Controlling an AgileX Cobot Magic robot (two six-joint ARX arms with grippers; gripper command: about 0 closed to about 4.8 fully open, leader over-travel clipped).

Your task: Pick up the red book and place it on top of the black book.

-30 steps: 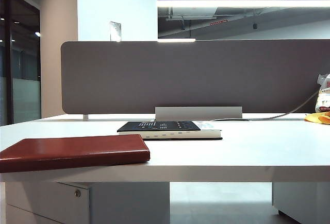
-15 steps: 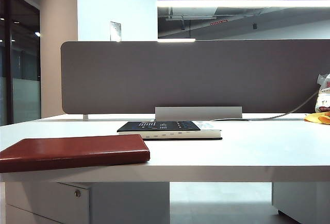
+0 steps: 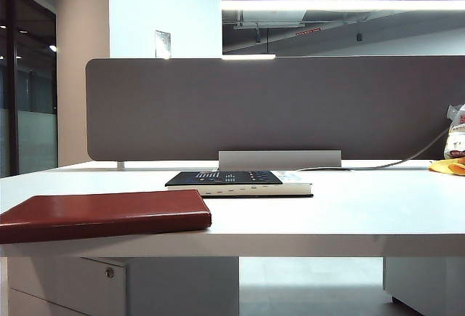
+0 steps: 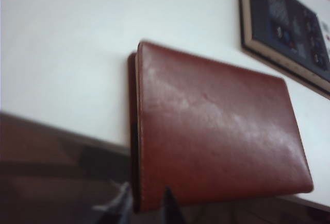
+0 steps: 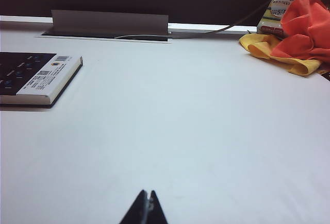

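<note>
My left gripper point(image 4: 147, 206) hangs just off the table's point(image 3: 349, 221) front edge with its tips parted a little around the near corner of the red book point(image 4: 216, 131), whose long axis runs along that edge, with the black book point(image 4: 289, 26) lying farther back. My right gripper point(image 5: 147, 208) sits closed over bare table, well away, so the left arm is nearer. I count 1 red book, 1 black book, 2 grippers.

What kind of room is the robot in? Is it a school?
Probably an office, not a school. A white desk has a grey divider screen along its back, like a workstation. Overhead are strip lights and bare ceiling pipes, and a drawer cabinet with a lock sits under the desk.
</note>
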